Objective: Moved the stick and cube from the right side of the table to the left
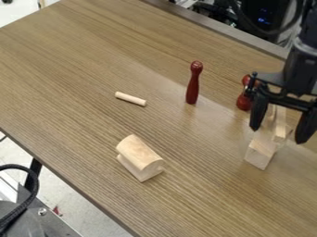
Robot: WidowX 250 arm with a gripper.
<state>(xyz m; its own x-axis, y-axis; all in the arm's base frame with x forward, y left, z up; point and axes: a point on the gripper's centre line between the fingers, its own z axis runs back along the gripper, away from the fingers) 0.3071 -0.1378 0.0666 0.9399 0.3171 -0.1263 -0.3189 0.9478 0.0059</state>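
Gripper (278, 135) at right side of table (68, 88), jaws apart, with a narrow wood piece (281, 124) visible between them; can't tell if they touch it. Cube-like block (260, 152) sits at the near end of that wood group, just off the tips toward camera. Round stick (130, 98) lies flat, well left of the jaws.

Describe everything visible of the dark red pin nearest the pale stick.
The glossy dark red bowling-pin shape has a rounded head, a narrow neck and a fuller body below. It may be painted wood; light glints on its head. It stands upright on the brown wood-grain table, between the short pale wooden stick and the black two-finger gripper, and touches only the table.
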